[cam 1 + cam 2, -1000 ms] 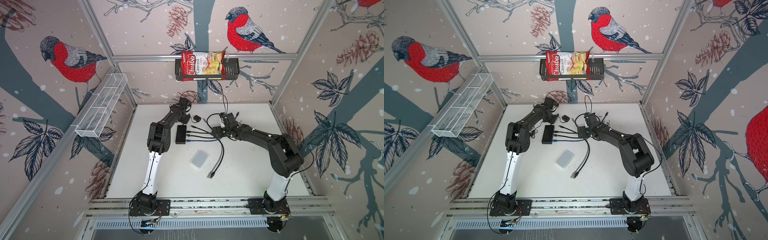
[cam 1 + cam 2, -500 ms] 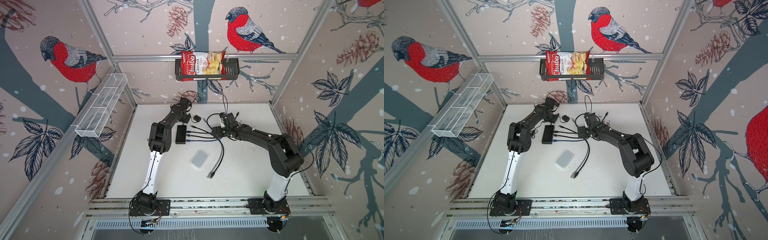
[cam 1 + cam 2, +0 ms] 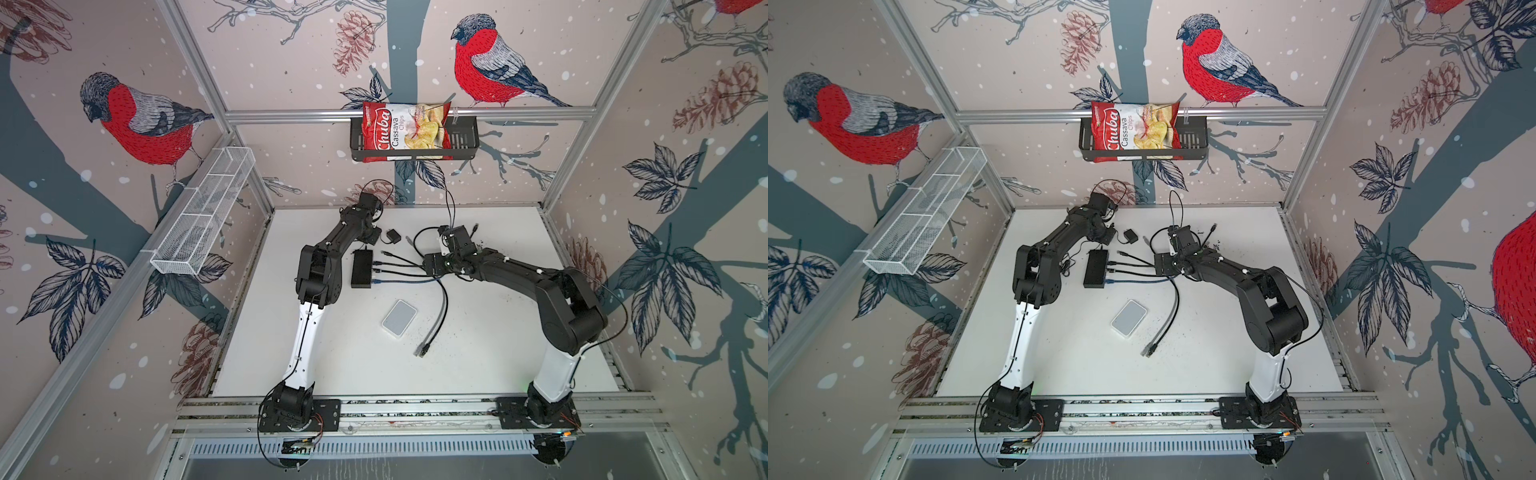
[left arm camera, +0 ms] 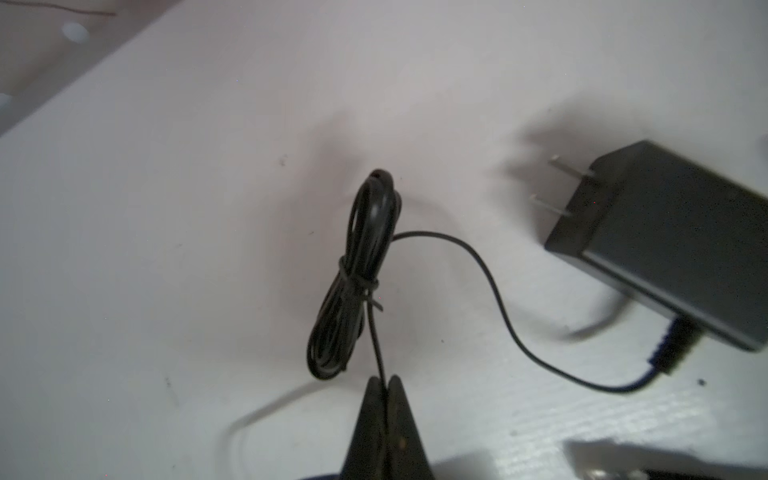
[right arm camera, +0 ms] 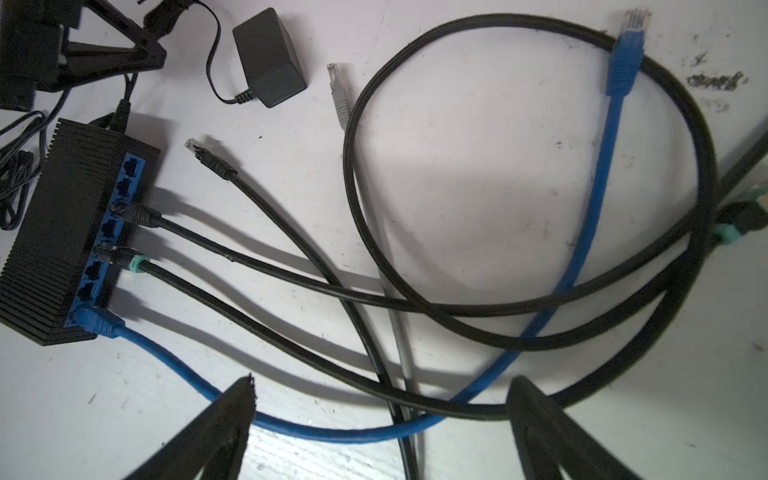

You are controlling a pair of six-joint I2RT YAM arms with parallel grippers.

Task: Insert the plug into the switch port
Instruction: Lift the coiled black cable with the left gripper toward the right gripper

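While the left end effector (image 4: 386, 380) pinches a thin cord (image 4: 375, 332), the right end effector (image 5: 382, 380) stands spread.

We see a bright white tabletop (image 3: 490, 340) lit from above. The cables (image 5: 270, 270) drop soft gray shadows. The left wrist picture looks blurry and pinkish.

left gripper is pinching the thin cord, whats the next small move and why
Probably ease the left gripper, shut on the thin cord, toward the switch: the cord's plug lies at the switch's end, and whether it is seated is unclear.
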